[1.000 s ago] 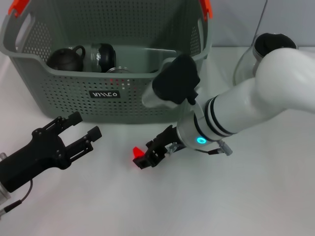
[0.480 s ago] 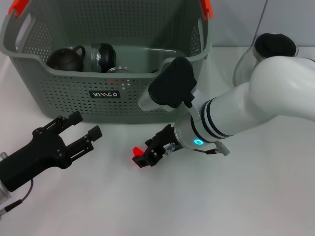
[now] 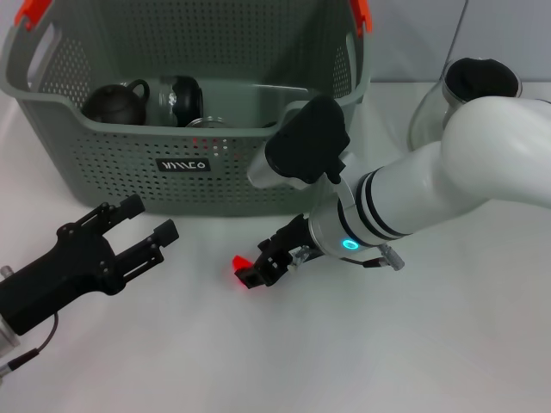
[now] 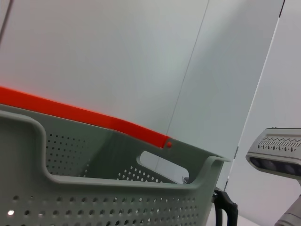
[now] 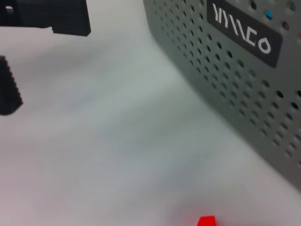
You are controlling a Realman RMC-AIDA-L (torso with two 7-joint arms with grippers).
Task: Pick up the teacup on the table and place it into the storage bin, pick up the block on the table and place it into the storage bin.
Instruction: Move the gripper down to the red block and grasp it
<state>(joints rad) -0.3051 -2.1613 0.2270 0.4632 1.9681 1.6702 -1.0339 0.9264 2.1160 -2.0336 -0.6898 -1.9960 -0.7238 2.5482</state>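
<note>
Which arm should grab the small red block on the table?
Right. The right gripper is already at the small red block in front of the grey perforated storage bin; the left gripper hangs open, well off to the side.

Odds and ends around the white table (image 3: 448, 344)

A clear glass pot (image 3: 456, 96) with a dark opening stands near the table's far right edge. A black-and-silver cylindrical container (image 3: 175, 99) lies on its side, with a round metal lid (image 3: 205, 122) just beside it. A pale wall panel (image 4: 117, 61) rises behind.
</note>
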